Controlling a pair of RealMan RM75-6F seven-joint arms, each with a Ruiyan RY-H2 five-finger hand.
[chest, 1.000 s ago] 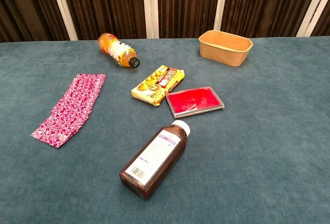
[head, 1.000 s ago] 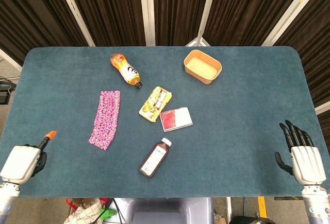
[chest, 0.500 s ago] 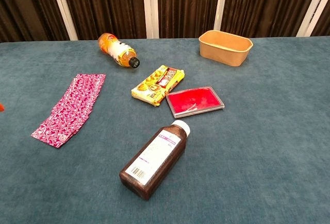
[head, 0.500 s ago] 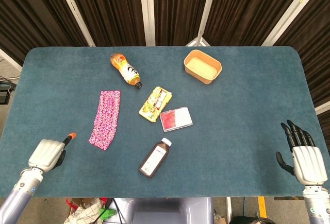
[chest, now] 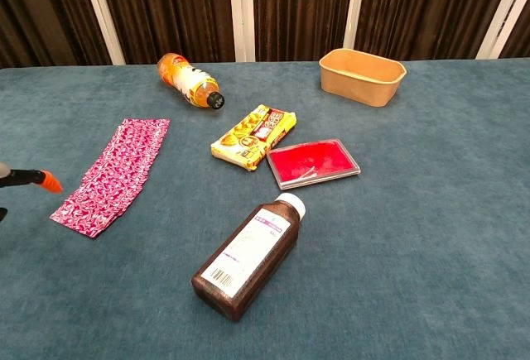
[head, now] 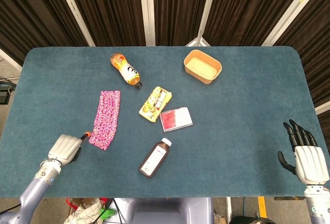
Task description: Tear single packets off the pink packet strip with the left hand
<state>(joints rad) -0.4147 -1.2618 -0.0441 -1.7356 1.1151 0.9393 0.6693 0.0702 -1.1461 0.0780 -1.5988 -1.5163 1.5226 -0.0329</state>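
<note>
The pink packet strip (head: 105,119) lay flat and untorn on the table (head: 247,100), left of centre. Over the last second the left hand (head: 65,148) had advanced beside its near end, fingers curled, an orange-tipped finger (chest: 48,181) extended, grasping nothing. The right hand (head: 306,157) rested released. The brown bottle (chest: 247,254) bore an unreadable label.

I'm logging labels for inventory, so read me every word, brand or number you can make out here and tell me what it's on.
None can be read.
Brown bottle: white label with barcode and print, too small.
Yellow snack pack: red-and-gold print, blurred.
Orange drink bottle: label illegible.
Pink packet strip: pattern only.
</note>
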